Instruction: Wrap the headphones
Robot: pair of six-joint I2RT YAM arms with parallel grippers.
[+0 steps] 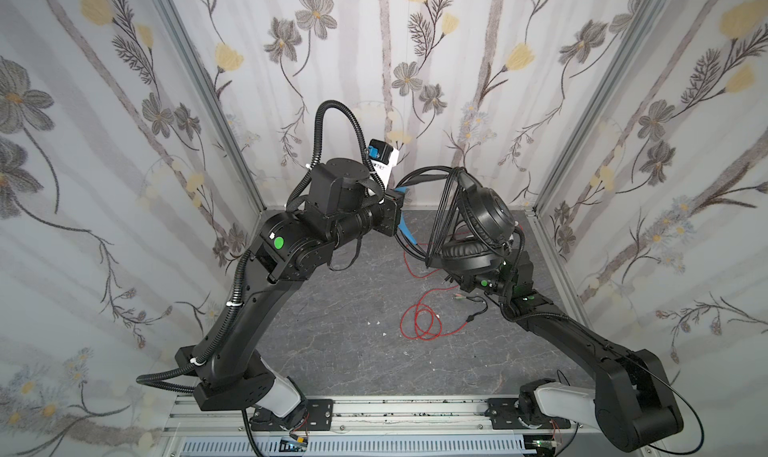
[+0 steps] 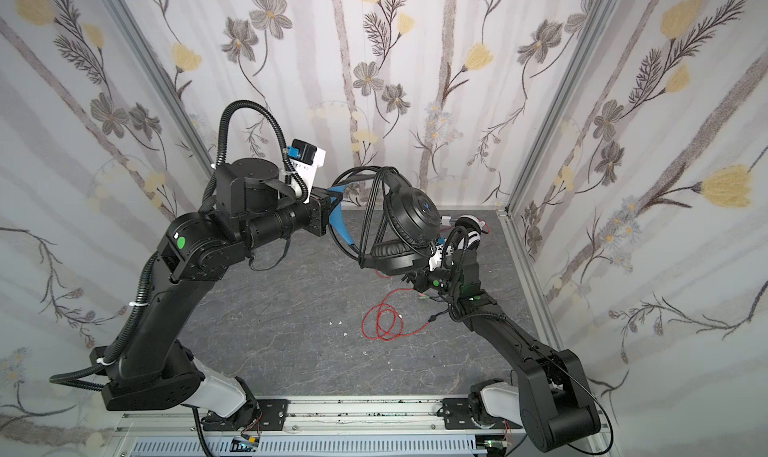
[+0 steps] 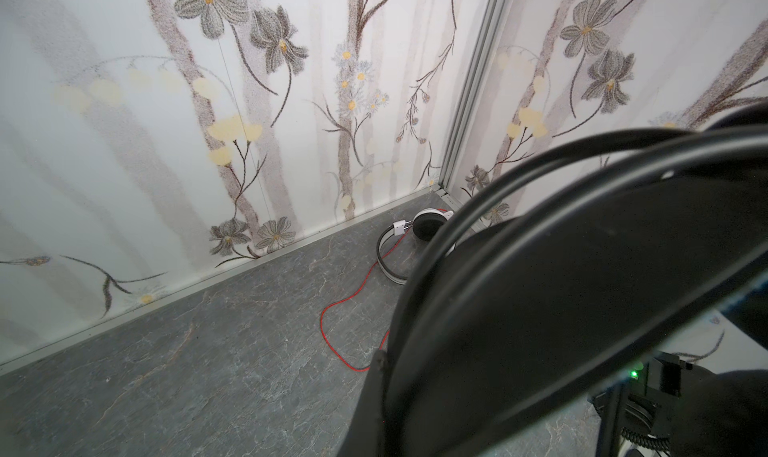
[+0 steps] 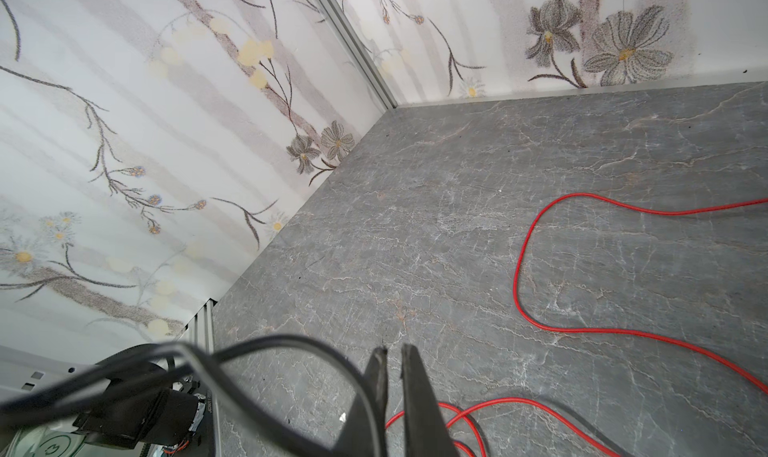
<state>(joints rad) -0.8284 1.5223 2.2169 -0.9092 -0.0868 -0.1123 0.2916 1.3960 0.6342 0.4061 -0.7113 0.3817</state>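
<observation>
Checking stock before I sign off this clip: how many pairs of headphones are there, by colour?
Black headphones: 1
White headphones: 1
Total: 2

Both top views look down from high at the front toward the back wall [image 1: 415, 81]; you get nearly the same scene twice. Left wrist: close behind the black headphones [image 3: 582, 268], facing the far right corner. Right wrist: low over the tabletop [image 4: 415, 226], facing the far left corner. Both wrist views show the red cable [image 3: 323, 326] [image 4: 516, 268].
</observation>
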